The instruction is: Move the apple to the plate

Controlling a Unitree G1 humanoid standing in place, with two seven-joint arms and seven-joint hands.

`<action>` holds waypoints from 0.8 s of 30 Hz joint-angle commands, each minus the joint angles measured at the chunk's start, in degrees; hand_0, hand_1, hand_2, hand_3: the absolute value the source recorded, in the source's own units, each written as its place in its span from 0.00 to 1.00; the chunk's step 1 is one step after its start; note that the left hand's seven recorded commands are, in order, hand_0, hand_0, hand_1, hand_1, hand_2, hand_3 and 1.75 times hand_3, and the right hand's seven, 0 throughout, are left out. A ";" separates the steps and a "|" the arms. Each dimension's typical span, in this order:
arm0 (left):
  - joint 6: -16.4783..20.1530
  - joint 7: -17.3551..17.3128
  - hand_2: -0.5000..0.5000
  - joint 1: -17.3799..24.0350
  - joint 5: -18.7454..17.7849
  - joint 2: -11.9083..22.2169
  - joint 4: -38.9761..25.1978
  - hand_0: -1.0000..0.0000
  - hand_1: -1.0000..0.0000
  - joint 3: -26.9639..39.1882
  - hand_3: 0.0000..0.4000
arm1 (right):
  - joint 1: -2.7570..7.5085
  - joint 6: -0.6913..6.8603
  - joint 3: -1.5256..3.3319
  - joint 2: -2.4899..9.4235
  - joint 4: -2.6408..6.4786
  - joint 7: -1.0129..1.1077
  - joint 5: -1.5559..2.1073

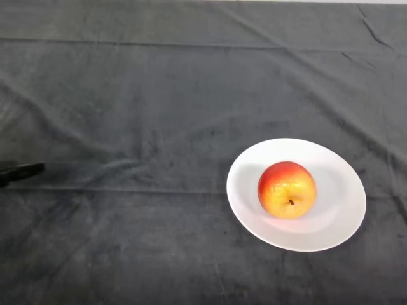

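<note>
Single view only, head cam, so no overlap with any other view. It sits above the near edge of the table [159, 95] and looks steeply down and forward; the dark cloth [127, 241] fills nearly the whole frame. A thin pale strip runs along the top edge where the cloth ends. Range is medium: the white plate [337, 219] sits right of centre in the lower half. A black fingertip of the left hand [22, 170] pokes in at the left edge.

A dark grey cloth [159, 95] covers the whole bench, creased in long folds toward the upper right; a pale strip shows along the top edge.
</note>
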 commanded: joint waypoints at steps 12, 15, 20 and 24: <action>0.80 4.09 0.50 4.90 -6.72 5.97 2.03 1.00 1.00 9.81 0.00 | 4.62 0.67 1.54 2.92 2.32 1.14 -1.19; 0.49 5.19 0.50 5.38 -7.59 6.34 1.90 1.00 1.00 11.51 0.00 | 4.61 0.67 1.54 2.91 2.34 1.14 -1.19; -0.07 6.94 0.50 6.33 -8.81 7.17 1.75 1.00 1.00 14.18 0.00 | 4.59 0.66 1.54 2.91 2.37 1.14 -1.20; -0.44 8.39 0.50 7.04 -9.53 7.58 1.76 1.00 1.00 15.96 0.00 | 4.58 0.65 1.55 2.91 2.40 1.14 -1.21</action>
